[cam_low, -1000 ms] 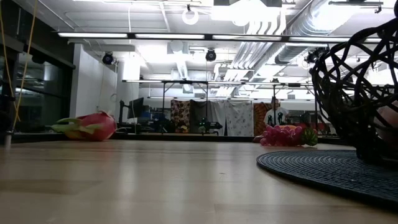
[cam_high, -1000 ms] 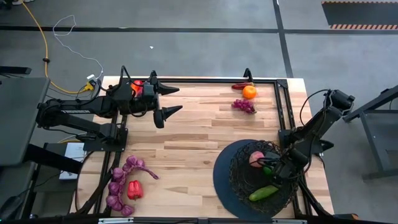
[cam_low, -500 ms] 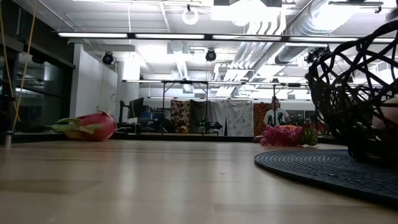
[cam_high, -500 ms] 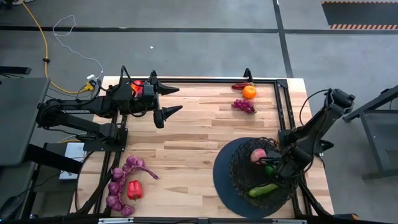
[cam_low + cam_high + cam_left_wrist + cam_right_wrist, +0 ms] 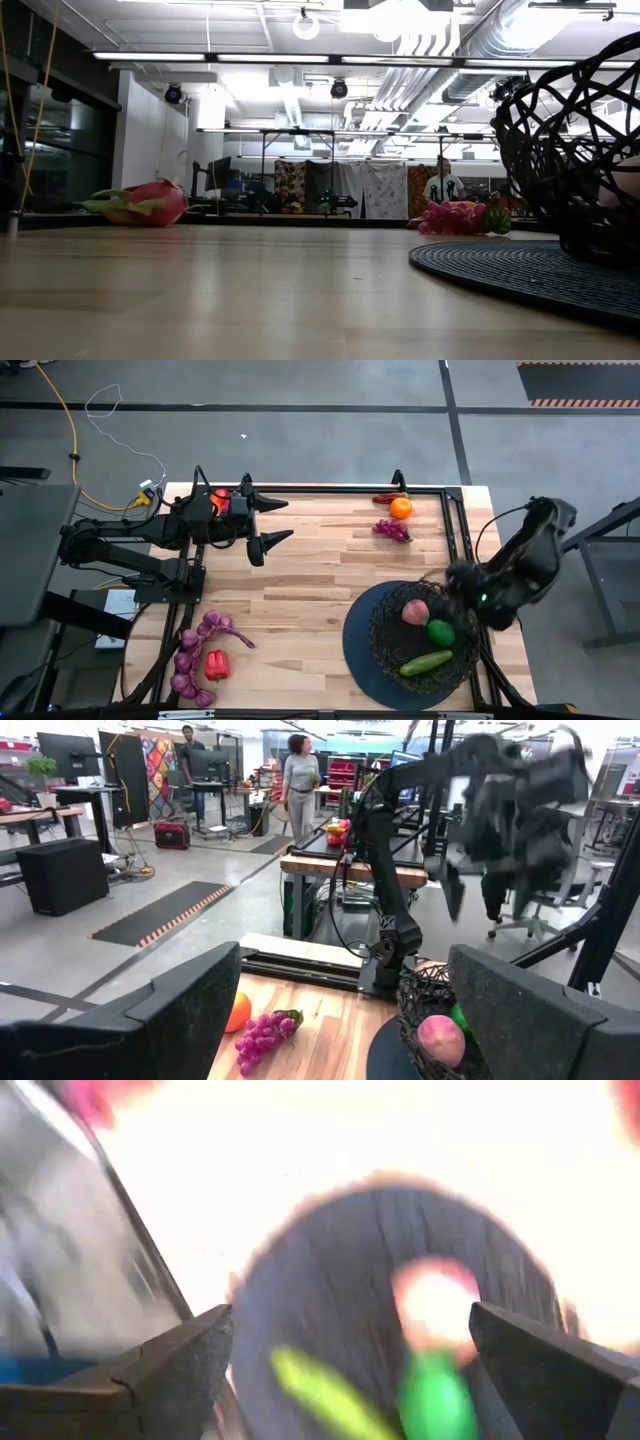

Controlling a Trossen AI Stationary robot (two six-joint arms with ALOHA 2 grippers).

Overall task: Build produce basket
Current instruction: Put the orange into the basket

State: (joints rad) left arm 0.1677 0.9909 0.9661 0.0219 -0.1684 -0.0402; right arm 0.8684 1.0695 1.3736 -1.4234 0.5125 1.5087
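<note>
Wooden table held the basket near right, with peach, green ball and cucumber inside. Right gripper hovered released above its far rim; orange lay farther left, nearer this arm. Left gripper waited released, far left.

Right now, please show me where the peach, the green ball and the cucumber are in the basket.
peach (image 5: 415, 612): high view, middle of its pink top.
green ball (image 5: 440, 632): high view, centre of its rounded top.
cucumber (image 5: 425, 663): high view, middle of its length.
</note>
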